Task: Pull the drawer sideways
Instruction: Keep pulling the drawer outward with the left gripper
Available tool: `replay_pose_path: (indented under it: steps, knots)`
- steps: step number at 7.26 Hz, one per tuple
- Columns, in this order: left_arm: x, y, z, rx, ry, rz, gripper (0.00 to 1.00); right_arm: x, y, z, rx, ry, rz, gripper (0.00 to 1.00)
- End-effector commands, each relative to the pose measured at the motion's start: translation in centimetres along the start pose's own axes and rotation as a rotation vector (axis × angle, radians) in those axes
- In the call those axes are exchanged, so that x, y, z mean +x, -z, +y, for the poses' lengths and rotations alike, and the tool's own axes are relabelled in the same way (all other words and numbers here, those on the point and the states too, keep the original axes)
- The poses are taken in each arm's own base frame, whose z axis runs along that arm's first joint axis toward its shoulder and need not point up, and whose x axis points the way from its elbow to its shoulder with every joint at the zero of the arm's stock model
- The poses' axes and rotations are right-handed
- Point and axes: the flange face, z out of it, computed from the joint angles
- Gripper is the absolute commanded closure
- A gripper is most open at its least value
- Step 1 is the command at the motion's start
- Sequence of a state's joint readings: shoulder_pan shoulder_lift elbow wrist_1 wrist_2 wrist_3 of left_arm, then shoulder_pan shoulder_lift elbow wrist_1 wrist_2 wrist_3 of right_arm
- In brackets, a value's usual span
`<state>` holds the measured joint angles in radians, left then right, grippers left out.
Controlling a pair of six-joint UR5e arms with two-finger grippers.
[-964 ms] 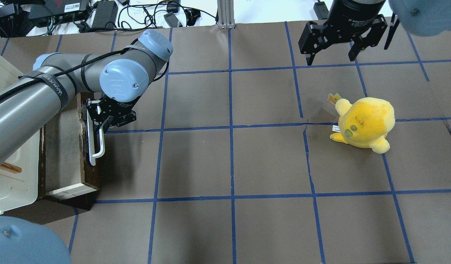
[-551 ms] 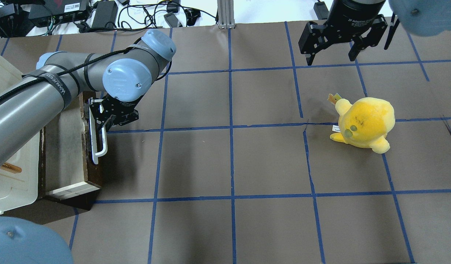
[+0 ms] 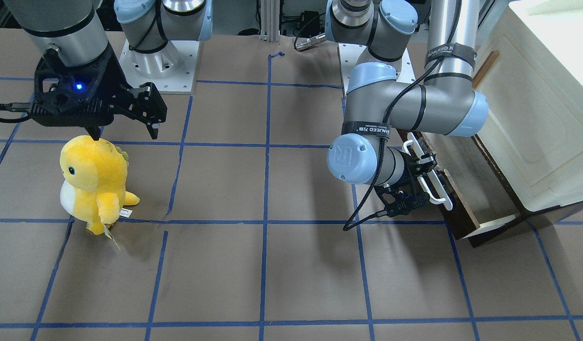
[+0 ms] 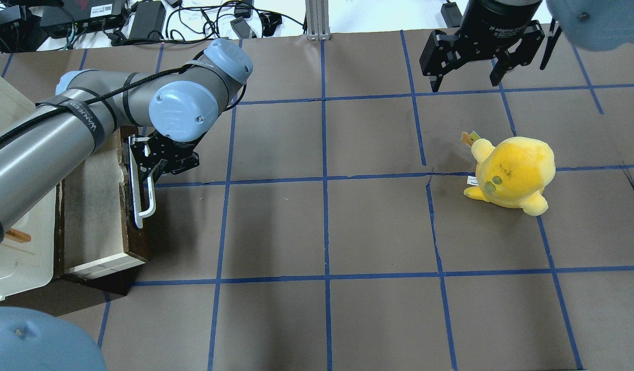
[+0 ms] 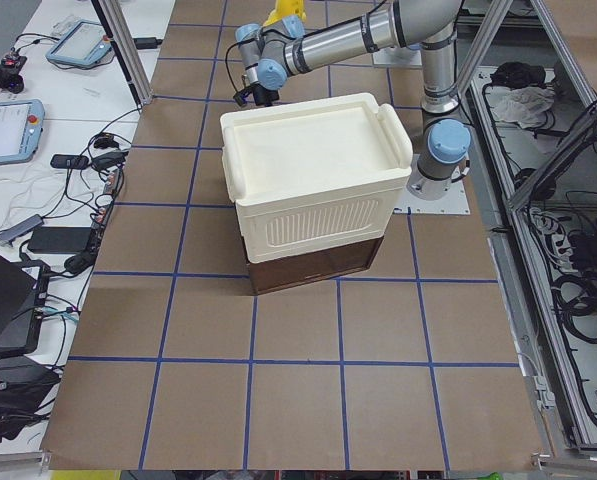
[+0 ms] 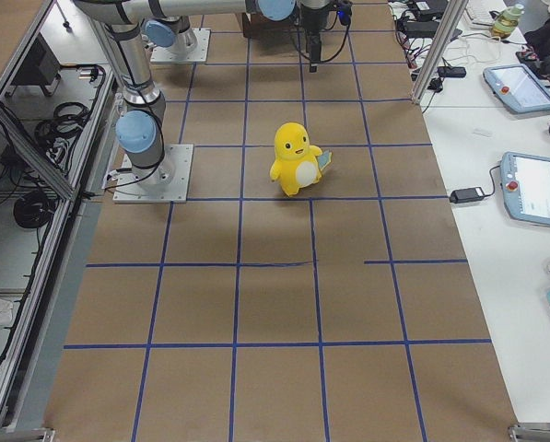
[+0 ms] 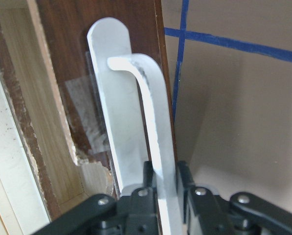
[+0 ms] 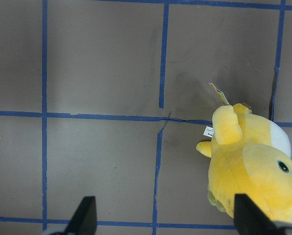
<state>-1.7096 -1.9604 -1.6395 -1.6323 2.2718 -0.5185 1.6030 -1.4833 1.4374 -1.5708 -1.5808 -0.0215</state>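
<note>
We see the drawer [image 4: 98, 216] standing partway out from under the cream-white cabinet [image 4: 18, 257]. Its light wood interior is open to the overhead camera and its dark brown front faces away from the cabinet. The white bar handle [image 7: 146, 112] runs along that front, and the left gripper [image 7: 163, 188] is pinched on it: in the wrist view the two black fingers sit tight against either side of the bar, near its middle. From the front-facing camera the wrist joint covers much of the grip, so there we can only say the fingers appear to wrap the bar. The wood along the front's edge nearest the cabinet is chipped. Well away from the cabinet, across the brown gridded table [image 4: 322, 232], the right gripper [image 4: 465, 85] hangs above the surface with its fingers spread. A yellow plush toy [image 4: 513, 172] stands upright near that gripper, likewise far from the cabinet
</note>
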Motion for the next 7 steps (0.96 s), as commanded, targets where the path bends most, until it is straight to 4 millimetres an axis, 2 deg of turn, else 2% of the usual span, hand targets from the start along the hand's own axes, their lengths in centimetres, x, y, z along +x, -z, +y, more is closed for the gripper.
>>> replay_pose_path:
  steps: [1,7]
  knots:
    - [0.3,0.5,-0.2,0.005,-0.001,0.008,1.0,0.0,0.0,0.0,0.0,0.0,-0.001,0.0]
    - [1.5,1.9,0.1,0.033,-0.007,0.007,1.0,0.0,0.0,0.0,0.0,0.0,-0.001,0.0]
